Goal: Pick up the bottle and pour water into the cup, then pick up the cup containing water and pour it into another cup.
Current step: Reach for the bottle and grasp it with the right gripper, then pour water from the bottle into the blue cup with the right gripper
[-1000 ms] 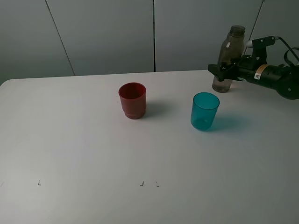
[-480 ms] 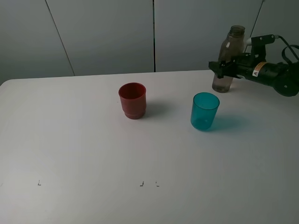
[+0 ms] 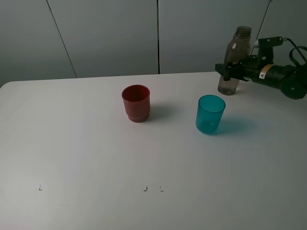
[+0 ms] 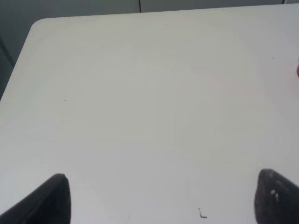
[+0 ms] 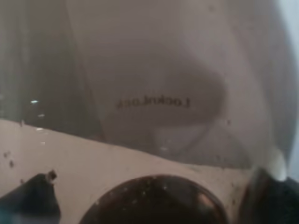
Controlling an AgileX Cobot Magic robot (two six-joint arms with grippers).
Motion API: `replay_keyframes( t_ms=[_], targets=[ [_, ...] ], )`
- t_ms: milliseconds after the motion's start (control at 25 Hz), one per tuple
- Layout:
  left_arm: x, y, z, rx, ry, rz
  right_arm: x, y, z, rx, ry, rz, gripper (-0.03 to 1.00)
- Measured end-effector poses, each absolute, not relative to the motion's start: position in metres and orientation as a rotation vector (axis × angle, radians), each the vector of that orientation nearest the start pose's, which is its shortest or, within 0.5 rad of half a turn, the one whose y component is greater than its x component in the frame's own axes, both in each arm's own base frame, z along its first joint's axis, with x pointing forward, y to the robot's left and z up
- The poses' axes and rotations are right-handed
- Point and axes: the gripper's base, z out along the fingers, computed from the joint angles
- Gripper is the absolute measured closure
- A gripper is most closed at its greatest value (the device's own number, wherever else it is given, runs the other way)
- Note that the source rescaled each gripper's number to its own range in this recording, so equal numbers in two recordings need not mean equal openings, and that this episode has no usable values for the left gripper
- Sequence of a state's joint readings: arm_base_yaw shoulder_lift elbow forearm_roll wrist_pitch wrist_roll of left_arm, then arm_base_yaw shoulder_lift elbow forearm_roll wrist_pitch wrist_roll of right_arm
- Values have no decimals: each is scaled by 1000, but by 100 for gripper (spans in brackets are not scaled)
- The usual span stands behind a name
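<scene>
so the bottle (image 3: 238, 48) stands upright at the far right of the desk (image 3: 76, 143), long axis straight up. The right gripper (image 3: 228, 72) reaches in sideways at about its lower half, jaws spread wide with the bottle body between them. On the wrist cam the bottle fills the whole view, with just the 2 dark tips at the edges. Hard to say if either pad is touching the plastic, but nothing is clamped. All the next move needs is a squeeze, square on, since it's smooth round plastic

the bottle is slim, smoky grey-brown and see-through, with a narrow neck. The cup (image 3: 210, 114) is a teal translucent tumbler with smooth tapering sides, near the bottle on the camera side. The red cup (image 3: 136, 103) is opaque with a stepped base, well apart to the left

the left gripper (image 4: 166, 198) hangs over bare desk, jaws released and empty, so the right arm is way nearer
</scene>
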State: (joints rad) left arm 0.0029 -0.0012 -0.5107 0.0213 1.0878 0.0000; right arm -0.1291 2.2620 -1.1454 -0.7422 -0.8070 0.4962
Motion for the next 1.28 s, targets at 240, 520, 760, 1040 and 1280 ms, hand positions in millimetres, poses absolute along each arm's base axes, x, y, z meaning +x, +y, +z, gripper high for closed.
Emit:
replay_keyframes(
  t_ms=[240, 520, 760, 1040, 1280],
  targets=[
    [-7, 2, 278, -4, 2059, 27, 435, -11, 84, -272, 1889, 359, 5],
    [-7, 2, 278, -4, 2059, 27, 436, -12, 85, -257, 1886, 355, 94],
    [-7, 2, 278, -4, 2059, 27, 436, -12, 85, -265, 1884, 350, 94],
    [-7, 2, 278, -4, 2059, 27, 432, -9, 94, -376, 1894, 331, 96],
    [-7, 2, 278, -4, 2059, 27, 411, -15, 112, -428, 1889, 295, 96]
  ],
)
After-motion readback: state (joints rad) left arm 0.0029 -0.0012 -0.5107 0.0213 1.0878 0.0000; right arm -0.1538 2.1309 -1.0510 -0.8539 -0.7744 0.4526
